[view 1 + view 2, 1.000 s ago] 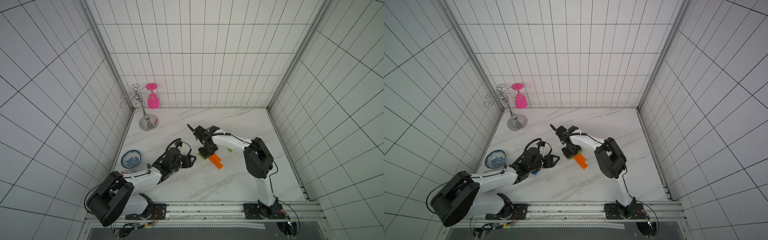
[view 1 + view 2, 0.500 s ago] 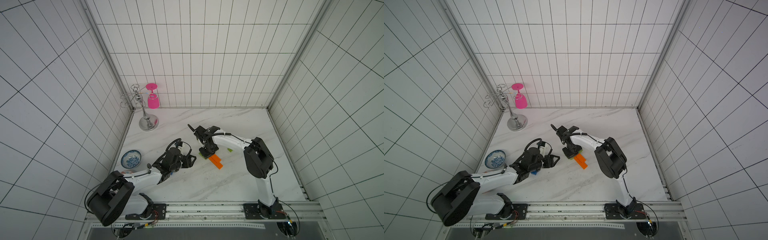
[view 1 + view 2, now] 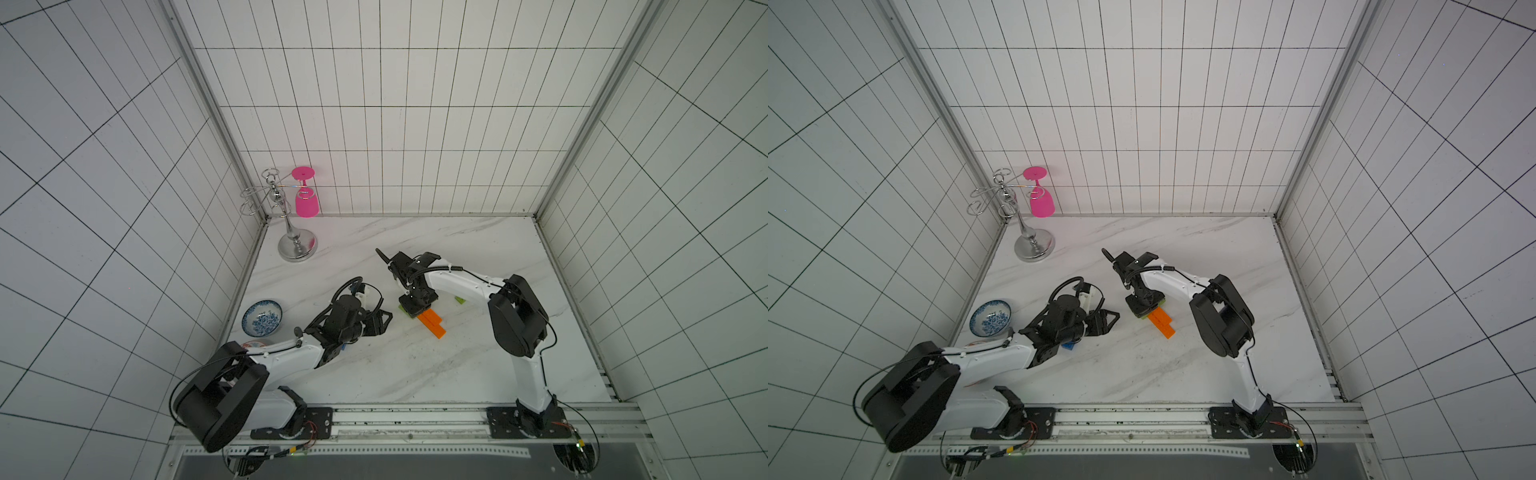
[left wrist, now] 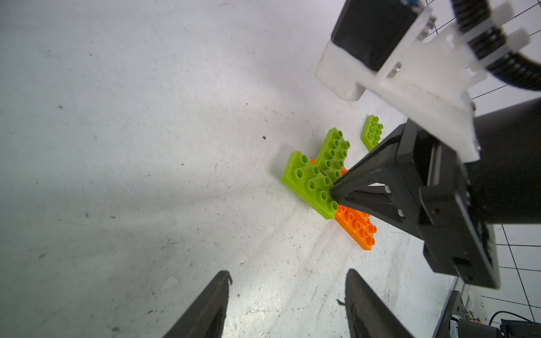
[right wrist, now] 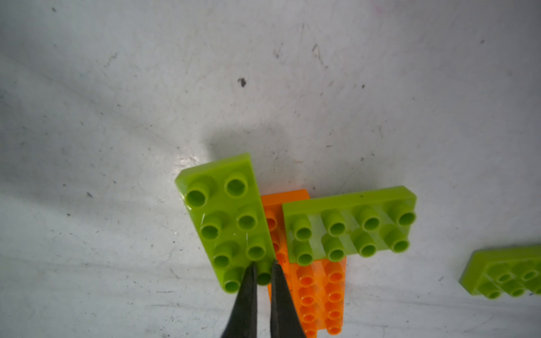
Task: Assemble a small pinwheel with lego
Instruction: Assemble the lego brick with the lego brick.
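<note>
1. Right gripper point(image 5: 263, 264): jaws drawn together, tips resting on the near end of an angled lime-green brick point(image 5: 225, 219).
2. That brick and a second green brick point(image 5: 348, 231) overlap the orange stem point(image 5: 319, 292) of the part-built pinwheel point(image 3: 432, 324), which lies flat mid-way across the table point(image 3: 415, 374).
3. Left gripper point(image 4: 285, 281): jaws apart, empty, near the pinwheel.
4. Loose lime-green brick point(image 5: 503, 275) lies apart from the pinwheel; blue brick point(image 3: 1068, 345) lies beneath the left arm.

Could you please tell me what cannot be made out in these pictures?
Blue brick: mostly under the left arm in both top views.
Green blades: mostly covered by the right gripper in both top views.
Loose green brick: cut by the right wrist view's edge.
Orange stem: its end cut off there too.
</note>
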You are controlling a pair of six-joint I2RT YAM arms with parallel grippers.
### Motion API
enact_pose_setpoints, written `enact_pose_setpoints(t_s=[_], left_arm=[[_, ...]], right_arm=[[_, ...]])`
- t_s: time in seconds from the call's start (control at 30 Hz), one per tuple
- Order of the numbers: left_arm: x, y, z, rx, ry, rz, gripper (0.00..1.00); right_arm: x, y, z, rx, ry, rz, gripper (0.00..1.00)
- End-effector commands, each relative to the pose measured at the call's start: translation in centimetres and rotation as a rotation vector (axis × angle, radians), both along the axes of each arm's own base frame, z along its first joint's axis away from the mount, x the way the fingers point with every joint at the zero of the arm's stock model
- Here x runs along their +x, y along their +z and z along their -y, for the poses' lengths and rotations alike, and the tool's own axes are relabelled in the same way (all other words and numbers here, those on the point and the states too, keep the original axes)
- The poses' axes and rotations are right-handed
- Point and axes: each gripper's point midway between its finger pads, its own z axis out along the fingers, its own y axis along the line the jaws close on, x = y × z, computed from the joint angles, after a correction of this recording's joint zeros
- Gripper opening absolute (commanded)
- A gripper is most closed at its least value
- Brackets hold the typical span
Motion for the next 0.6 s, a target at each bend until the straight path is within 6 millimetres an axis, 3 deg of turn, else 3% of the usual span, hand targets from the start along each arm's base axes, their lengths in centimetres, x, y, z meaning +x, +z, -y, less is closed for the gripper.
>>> enact_pose_setpoints(t_s=[0.0, 0.57], left_arm=[[0.7, 0.9, 0.4, -0.018, 0.013, 0.028, 0.65], [0.8, 1.0, 0.4, -0.019, 0.013, 0.026, 0.65]], right_arm=[[-0.2, 0.0, 1.3, -0.031, 0.000, -0.005, 0.05], [0.2, -1.4, 1.5, -0.054, 0.007, -0.020, 0.05]])
